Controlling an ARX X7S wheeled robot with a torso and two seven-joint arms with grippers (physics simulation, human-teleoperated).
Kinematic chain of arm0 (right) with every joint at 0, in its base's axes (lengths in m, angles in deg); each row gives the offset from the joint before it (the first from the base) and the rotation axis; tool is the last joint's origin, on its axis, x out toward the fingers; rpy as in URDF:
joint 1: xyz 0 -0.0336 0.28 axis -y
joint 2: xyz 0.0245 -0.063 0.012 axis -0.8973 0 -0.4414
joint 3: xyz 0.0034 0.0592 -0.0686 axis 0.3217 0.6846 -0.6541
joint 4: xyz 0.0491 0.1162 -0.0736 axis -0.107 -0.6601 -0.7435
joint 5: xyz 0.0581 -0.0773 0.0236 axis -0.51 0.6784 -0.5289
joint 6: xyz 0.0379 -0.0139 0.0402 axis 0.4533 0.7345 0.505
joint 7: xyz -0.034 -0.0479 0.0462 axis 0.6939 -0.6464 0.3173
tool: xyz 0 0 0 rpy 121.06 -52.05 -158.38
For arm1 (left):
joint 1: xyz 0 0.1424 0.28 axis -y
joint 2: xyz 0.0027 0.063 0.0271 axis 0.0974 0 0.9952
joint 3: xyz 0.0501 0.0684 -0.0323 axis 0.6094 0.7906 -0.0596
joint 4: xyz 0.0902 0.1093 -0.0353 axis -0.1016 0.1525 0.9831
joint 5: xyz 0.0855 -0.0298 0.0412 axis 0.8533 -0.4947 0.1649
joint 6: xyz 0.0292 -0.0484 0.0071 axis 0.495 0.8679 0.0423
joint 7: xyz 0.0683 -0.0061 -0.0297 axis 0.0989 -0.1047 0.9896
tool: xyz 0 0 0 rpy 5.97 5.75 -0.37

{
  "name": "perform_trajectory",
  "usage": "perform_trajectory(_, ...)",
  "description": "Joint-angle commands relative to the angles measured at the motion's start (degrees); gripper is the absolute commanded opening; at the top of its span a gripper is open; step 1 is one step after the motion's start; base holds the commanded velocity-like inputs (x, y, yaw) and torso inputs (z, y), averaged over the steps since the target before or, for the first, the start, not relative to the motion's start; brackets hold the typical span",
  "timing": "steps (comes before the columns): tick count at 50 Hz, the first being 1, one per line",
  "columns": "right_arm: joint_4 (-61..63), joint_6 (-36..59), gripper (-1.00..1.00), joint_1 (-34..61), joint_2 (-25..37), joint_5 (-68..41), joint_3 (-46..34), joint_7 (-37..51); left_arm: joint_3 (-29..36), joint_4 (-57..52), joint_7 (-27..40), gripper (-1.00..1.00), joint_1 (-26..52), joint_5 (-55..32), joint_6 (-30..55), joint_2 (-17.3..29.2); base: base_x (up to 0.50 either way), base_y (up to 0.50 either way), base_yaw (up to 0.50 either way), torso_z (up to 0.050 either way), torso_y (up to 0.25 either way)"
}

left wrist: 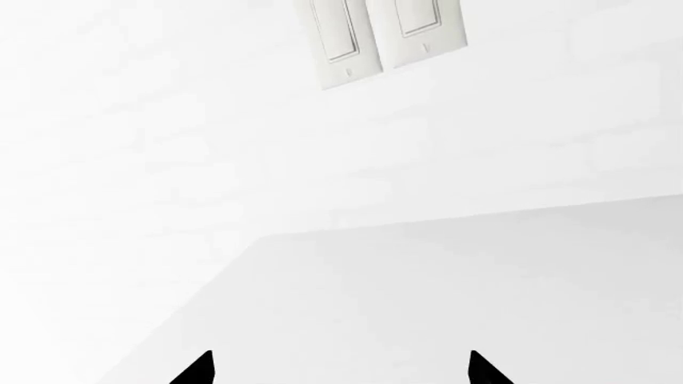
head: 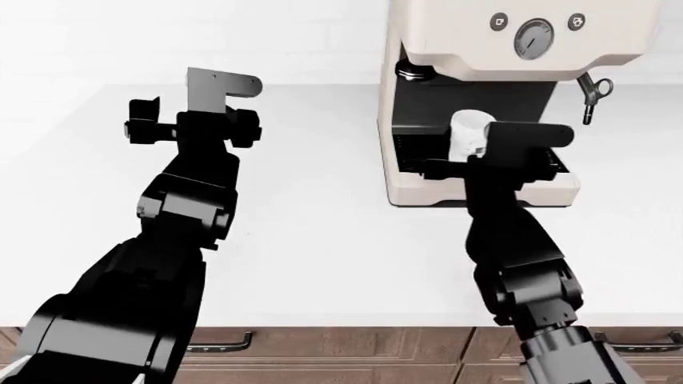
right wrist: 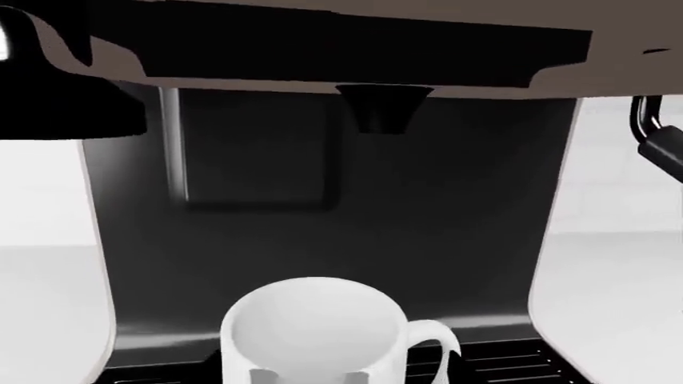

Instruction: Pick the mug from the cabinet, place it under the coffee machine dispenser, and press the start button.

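Note:
The white mug point(right wrist: 315, 328) stands on the black drip tray point(right wrist: 501, 360) in the recess of the cream coffee machine point(head: 501, 24). It sits below and a little to one side of the dark dispenser point(right wrist: 382, 108). In the head view the mug point(head: 468, 128) shows just beyond my right gripper point(head: 482, 146). In the right wrist view the right gripper point(right wrist: 312, 374) is open, and its dark fingertips show at the bottom edge, on either side of the mug. My left gripper point(left wrist: 339, 370) is open and empty, held above the counter to the left.
The gauge point(head: 533, 36) sits between two round buttons point(head: 498, 22) on the machine's front. The chrome steam wand point(head: 590, 94) hangs at its right. A double wall switch point(left wrist: 389, 36) is on the white wall beyond the white counter point(head: 309, 232). Wooden drawers point(head: 353, 344) run below.

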Motion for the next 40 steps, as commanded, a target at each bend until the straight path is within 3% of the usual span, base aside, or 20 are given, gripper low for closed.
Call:
perform_trajectory(1, 9.6, 4.8, 1.00, -2.7, 2.7, -1.5, 0.2, 1.8, 0.0, 0.0, 0.1, 1.00, 0.0, 0.0, -0.1, 0.0, 0.00, 0.00, 0.00, 0.000, 0.000)
perform_trajectory(13, 15.5, 7.5, 1.00, -5.3, 3.9, -2.8, 0.0, 2.9, 0.0, 0.0, 0.1, 1.00, 0.0, 0.0, 0.0, 0.0, 0.00, 0.00, 0.00, 0.000, 0.000)
perform_trajectory(40, 52.6, 20.4, 1.00, -17.7, 14.4, -14.0, 5.9, 12.4, 0.3, 0.0, 0.6, 1.00, 0.0, 0.0, -0.3, 0.0, 0.00, 0.00, 0.00, 0.000, 0.000)
